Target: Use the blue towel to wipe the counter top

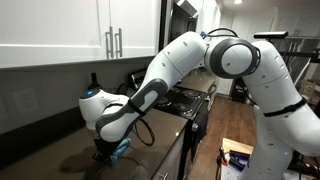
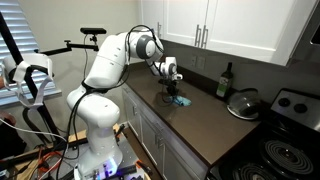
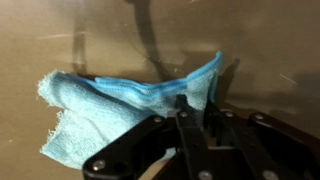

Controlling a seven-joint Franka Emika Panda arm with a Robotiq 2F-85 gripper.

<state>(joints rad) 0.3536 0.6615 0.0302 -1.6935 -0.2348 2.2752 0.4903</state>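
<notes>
The blue towel (image 3: 120, 105) lies crumpled on the dark counter top (image 3: 260, 40). In the wrist view my gripper (image 3: 197, 108) has its fingers close together, pinching a raised fold of the towel's right edge. In both exterior views the gripper (image 1: 107, 148) (image 2: 173, 88) is down at the counter with the towel (image 1: 122, 146) (image 2: 180, 100) beneath it. Part of the towel is hidden by the gripper in those views.
A dark bottle (image 2: 225, 82) and a pot lid (image 2: 244, 103) stand farther along the counter, near a stove (image 2: 285, 150). White cabinets (image 1: 60, 30) hang above. A wall outlet (image 1: 25, 101) sits behind the counter.
</notes>
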